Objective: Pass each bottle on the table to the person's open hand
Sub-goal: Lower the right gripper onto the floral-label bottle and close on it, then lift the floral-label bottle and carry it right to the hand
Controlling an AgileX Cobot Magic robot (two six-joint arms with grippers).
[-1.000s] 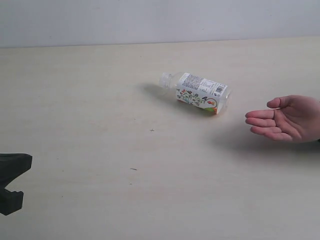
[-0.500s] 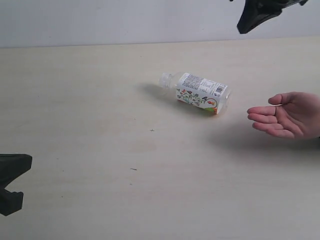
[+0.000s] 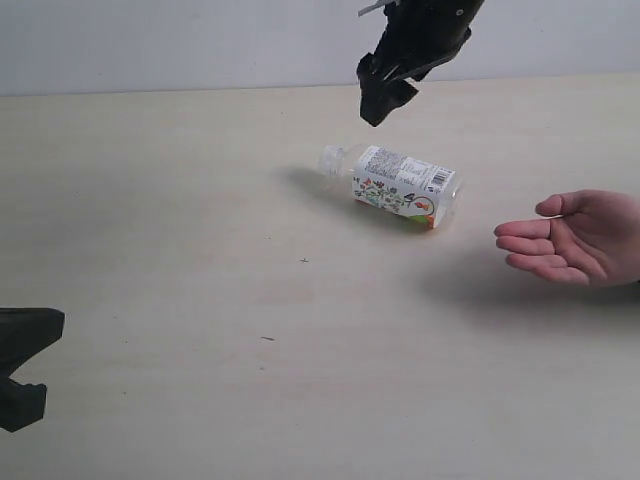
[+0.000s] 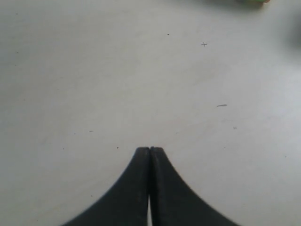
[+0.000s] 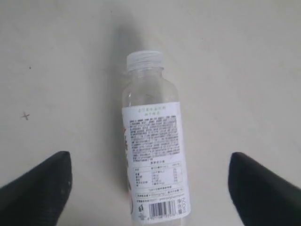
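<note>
One bottle (image 3: 395, 187) lies on its side on the table (image 3: 180, 220), a little past the middle towards the far edge; it is clear plastic with a white cap (image 3: 330, 158) and a white label printed with small text, a barcode and some green and orange colour; the cap end points to the left of the exterior view and the base towards the person's open hand (image 3: 575, 237); that hand is held palm up with its fingers slightly curled, near the bottle's base but not touching it; the right gripper (image 3: 385, 100) hangs in the air above the cap end, its jaws spread wide and grasping nothing; in the right wrist view the bottle lies in the gap between the two black fingers (image 5: 40, 188), clear of both; the left gripper (image 4: 150, 150) sits low at the near left, well apart from the bottle, its jaws pressed tight together with nothing between them; a few tiny dark specks (image 3: 304, 261) mark the pale surface.
</note>
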